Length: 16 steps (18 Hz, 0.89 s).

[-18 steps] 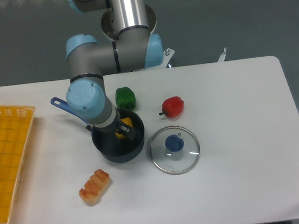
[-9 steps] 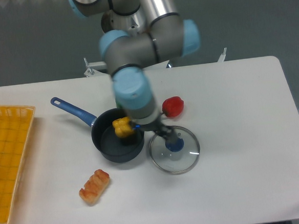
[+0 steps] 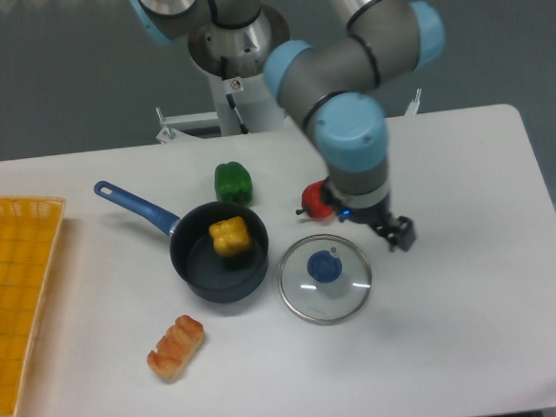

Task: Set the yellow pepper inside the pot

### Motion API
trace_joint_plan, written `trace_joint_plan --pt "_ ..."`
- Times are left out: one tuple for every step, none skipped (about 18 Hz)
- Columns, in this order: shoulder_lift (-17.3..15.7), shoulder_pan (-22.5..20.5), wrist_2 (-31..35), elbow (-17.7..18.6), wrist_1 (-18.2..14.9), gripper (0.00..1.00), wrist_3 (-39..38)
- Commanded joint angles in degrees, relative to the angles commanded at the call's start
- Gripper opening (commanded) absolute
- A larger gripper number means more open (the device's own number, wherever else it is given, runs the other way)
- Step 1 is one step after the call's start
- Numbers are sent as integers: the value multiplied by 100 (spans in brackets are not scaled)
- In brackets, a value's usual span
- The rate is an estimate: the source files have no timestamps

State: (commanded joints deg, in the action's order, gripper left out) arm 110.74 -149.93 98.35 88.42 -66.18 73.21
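On the white table [image 3: 479, 347], the yellow pepper [image 3: 229, 237] sits inside the pot [image 3: 219, 266], and the arm is swinging clear.

Going left to right: a yellow basket [image 3: 17, 294] lies at the 9 o'clock edge, with a bread roll [image 3: 176, 347] toward 7 o'clock. The pot sits just left of centre, its blue handle pointing to 10 o'clock, a green pepper [image 3: 232, 182] just beyond it at 12. A glass lid [image 3: 325, 278] lies beside the pot at 3 o'clock, and a red pepper [image 3: 316, 200] is half hidden by the arm. The gripper [image 3: 401, 234] hangs right of the lid, carrying nothing; its jaws are parted. The placing looks finished, so only retreat seems left. Half a second ago the gripper was over the lid; a second ago it was above the pot.
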Motion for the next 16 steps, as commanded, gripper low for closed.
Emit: trace_joint_plan --pt "26 -97 -17 -9 26 100 44" --pt "79 -167 -61 -9 79 100 166" --pt "97 -238 -105 -9 123 100 289" --pt "97 -308 -123 -9 123 100 386" --pt "71 -352 -132 -9 123 100 422" --pt "53 -431 -132 -9 132 100 422" --pt "62 -484 -141 -9 132 100 439" --pt "62 -545 -141 -9 132 100 544" --pt "62 -598 -141 -9 132 100 684" --pt "53 -668 -158 -9 132 100 816" --pt "53 -686 -176 0 123 100 861" --pt "44 -695 -184 0 123 100 870" --pt "44 -695 -193 0 123 100 879" --pt "44 -704 -193 0 123 100 879" --pt "44 -722 -193 0 123 100 888" --pt "44 -730 -202 0 123 100 888"
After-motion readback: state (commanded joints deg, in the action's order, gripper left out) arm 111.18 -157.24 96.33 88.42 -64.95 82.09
